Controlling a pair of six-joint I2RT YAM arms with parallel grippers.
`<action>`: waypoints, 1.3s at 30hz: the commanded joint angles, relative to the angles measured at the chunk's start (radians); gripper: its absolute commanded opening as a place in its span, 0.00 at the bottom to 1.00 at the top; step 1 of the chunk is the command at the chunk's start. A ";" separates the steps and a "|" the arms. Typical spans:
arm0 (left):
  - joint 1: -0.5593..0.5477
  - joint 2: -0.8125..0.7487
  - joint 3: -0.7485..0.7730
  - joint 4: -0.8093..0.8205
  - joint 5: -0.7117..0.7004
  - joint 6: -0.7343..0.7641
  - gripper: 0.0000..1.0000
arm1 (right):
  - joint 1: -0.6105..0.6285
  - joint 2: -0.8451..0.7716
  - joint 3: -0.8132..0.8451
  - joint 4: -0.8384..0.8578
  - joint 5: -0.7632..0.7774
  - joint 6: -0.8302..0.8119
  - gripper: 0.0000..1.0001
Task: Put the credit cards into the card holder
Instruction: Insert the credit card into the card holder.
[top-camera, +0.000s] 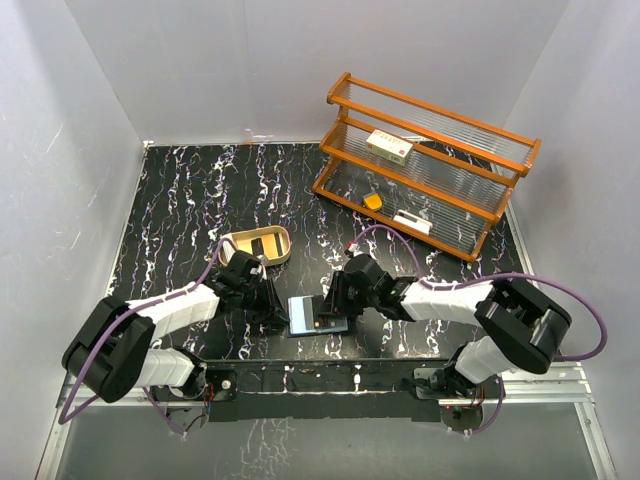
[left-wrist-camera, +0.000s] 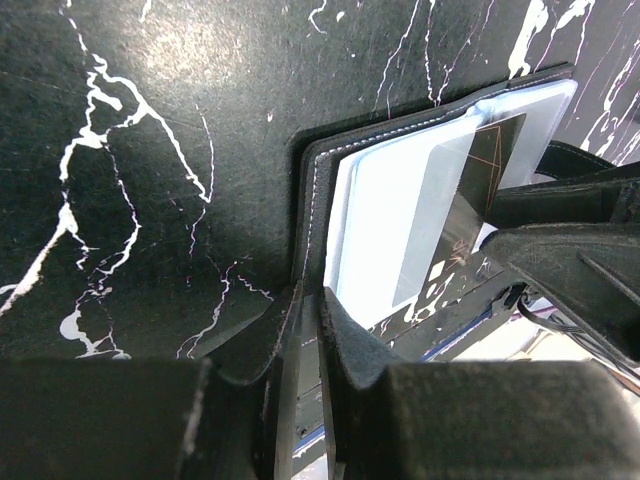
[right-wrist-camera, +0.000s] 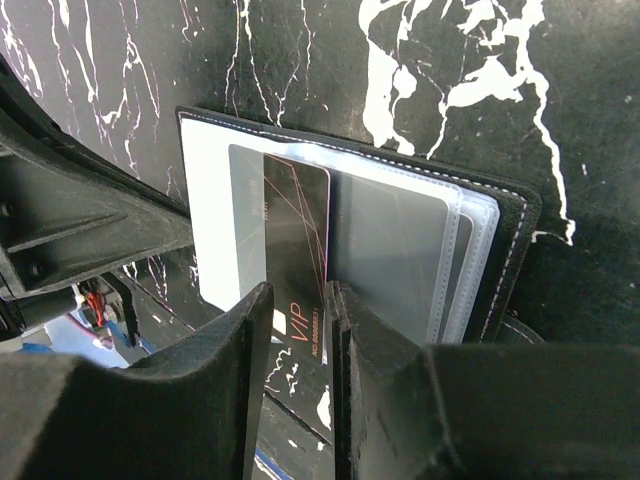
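Observation:
The card holder (top-camera: 300, 312) lies open on the black marble table between my two grippers, its pale slotted inside facing up. My left gripper (top-camera: 277, 310) is shut on its black left cover edge, seen in the left wrist view (left-wrist-camera: 312, 320). My right gripper (top-camera: 336, 306) is opening around a dark credit card (right-wrist-camera: 295, 220) marked VIP. The card's far end sits under a clear pocket of the card holder (right-wrist-camera: 390, 240). The same card (left-wrist-camera: 480, 190) and the card holder (left-wrist-camera: 385, 220) show in the left wrist view. Another dark card (top-camera: 263, 244) lies in the tan tray.
A tan oval tray (top-camera: 280, 240) sits just behind the left gripper. A wooden three-tier rack (top-camera: 425, 165) stands at the back right, holding a white-and-red box (top-camera: 389, 147), an orange item (top-camera: 373, 201) and a white item (top-camera: 412, 222). White walls enclose the table.

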 joint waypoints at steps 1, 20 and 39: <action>-0.020 -0.005 -0.027 -0.048 -0.028 0.007 0.12 | 0.010 -0.024 0.028 -0.070 0.028 -0.034 0.27; -0.022 0.012 -0.009 -0.027 -0.022 0.009 0.11 | 0.067 0.099 0.100 0.010 0.004 -0.075 0.25; -0.022 -0.137 0.124 -0.232 -0.177 0.042 0.43 | 0.066 -0.079 0.113 -0.118 0.046 -0.140 0.49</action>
